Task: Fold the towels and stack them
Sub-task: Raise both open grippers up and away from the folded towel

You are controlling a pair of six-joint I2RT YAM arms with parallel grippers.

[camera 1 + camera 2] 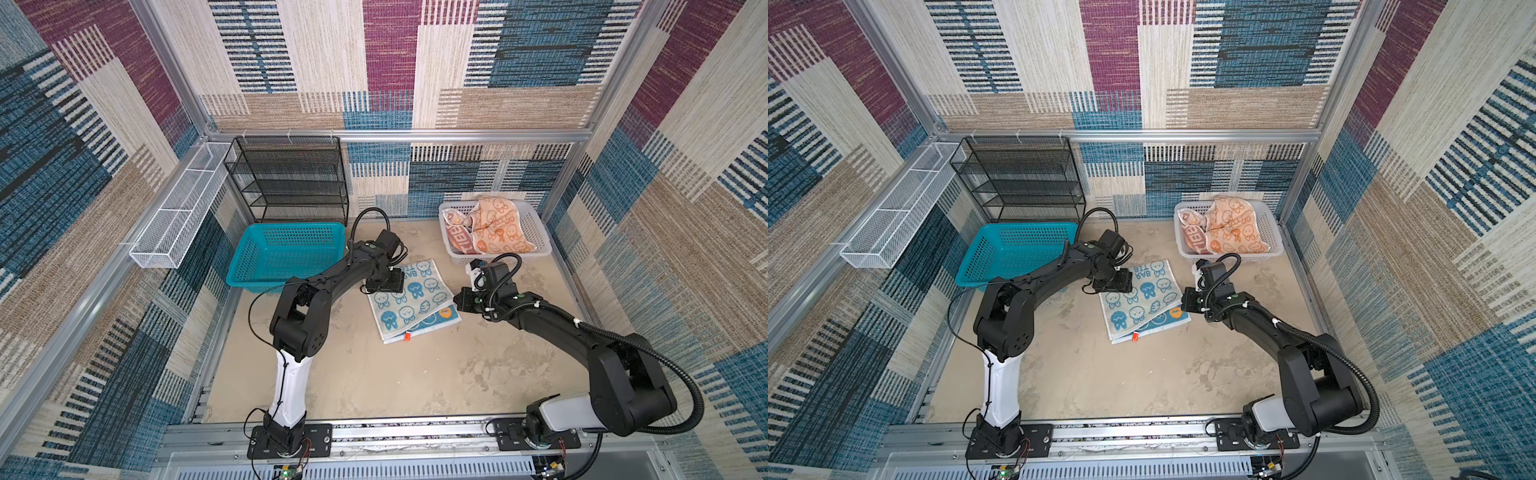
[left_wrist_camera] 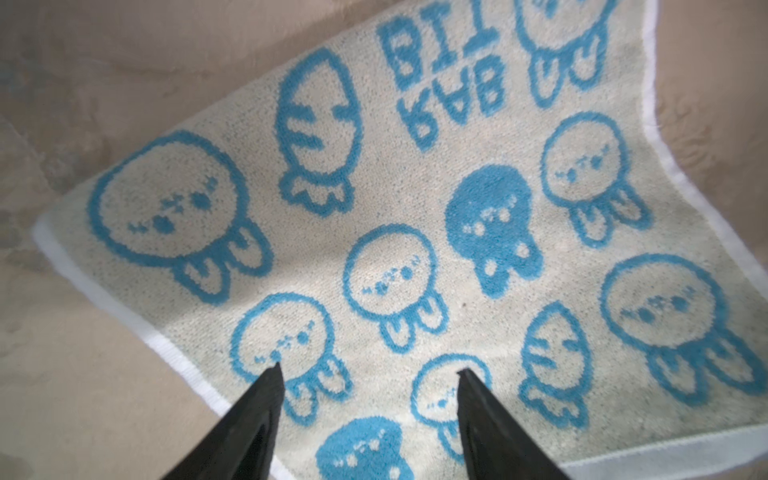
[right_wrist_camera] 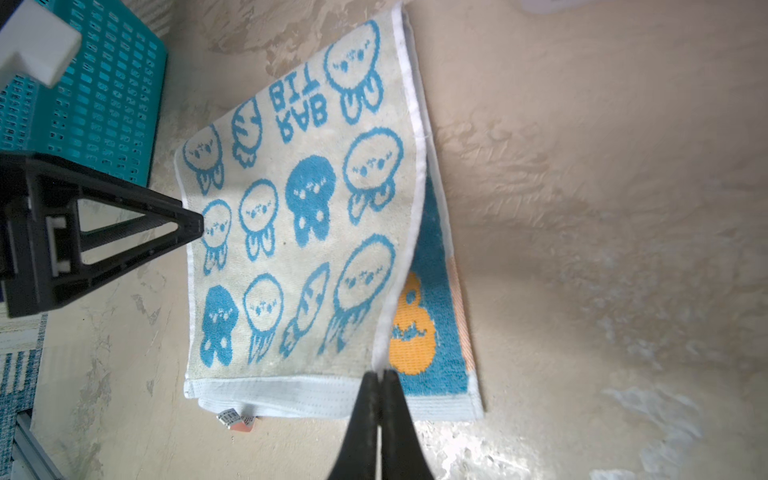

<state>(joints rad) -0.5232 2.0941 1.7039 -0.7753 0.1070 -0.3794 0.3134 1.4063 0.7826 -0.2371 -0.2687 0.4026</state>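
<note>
tiny tag at near edge, pale towel, blue rabbit faces, "rab bit", folded mid-table, right gripper closed at its right edge, left gripper wide above it, orange towel and lettered towel crumpled in white basket, far right corner

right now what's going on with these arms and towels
Towel folding is under way. The blue rabbit towel lies folded on the table, its lower layer peeking out. The left gripper hovers open over it. The right gripper is shut at its edge; whether it pinches the hem is unclear. The orange towel and the lettered towel sit crumpled in the white basket.
</note>
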